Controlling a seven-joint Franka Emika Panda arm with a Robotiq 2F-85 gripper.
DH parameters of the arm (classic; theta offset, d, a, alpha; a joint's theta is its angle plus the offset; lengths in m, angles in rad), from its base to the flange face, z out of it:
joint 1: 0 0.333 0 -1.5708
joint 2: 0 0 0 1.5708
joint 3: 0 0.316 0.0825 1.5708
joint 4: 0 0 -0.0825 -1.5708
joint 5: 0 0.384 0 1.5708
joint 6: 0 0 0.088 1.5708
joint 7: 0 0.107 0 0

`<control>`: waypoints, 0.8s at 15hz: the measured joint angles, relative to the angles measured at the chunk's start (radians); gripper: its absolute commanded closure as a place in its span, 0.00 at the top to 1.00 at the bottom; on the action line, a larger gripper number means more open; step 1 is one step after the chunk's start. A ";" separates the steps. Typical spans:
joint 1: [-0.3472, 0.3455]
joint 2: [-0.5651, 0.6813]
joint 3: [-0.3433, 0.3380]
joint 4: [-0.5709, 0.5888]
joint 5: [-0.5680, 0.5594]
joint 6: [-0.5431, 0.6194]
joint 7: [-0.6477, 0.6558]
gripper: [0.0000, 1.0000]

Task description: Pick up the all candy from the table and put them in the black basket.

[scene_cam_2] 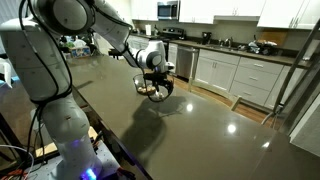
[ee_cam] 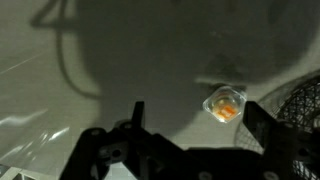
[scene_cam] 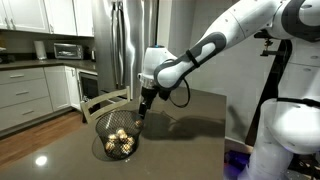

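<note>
— While the gripper (ee_cam: 193,108) hangs with jaws wide and nothing in them, what's under it?

— One loose candy (ee_cam: 225,104), wrist view, on the table (ee_cam: 60,60) just outside the basket (ee_cam: 298,112) rim. It sits between the fingers (ee_cam: 137,125), but off toward the basket-side one, not centred.

— Touching the basket?

— Can't tell. Close beside it, maybe a thin gap.

— And where's the gripper from outside?

— Low, right by the basket rim, in both exterior views.

— Inside the basket?

— More candy (scene_cam: 118,141), clustered on the bottom. Too small to count.

— Other loose pieces away from the basket?

— None I can spot, though glare on the table could hide one.

— Step?

— Lining up a pick, I'd say. Late in the task, since most pieces look binned.

— Next move?

— Nudge toward the basket to centre the candy, drop straight down, close. Watch the basket-side finger, which may snag the wire rim, and the wrapper looks slick, so it could squirt out. Then lift over the rim and release above the cluster.
</note>
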 measured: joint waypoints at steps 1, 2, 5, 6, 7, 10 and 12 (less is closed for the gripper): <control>0.000 0.003 0.000 0.002 -0.004 0.000 0.005 1.00; 0.001 0.004 0.000 0.002 -0.005 0.000 0.006 1.00; 0.004 0.005 0.005 0.004 -0.005 0.000 0.006 1.00; 0.004 0.005 0.007 0.004 -0.005 0.000 0.006 1.00; 0.005 0.005 0.010 0.004 -0.005 -0.001 0.006 1.00; 0.007 0.006 0.019 0.004 0.016 -0.006 0.004 1.00; 0.009 0.009 0.024 0.005 0.049 -0.013 -0.009 1.00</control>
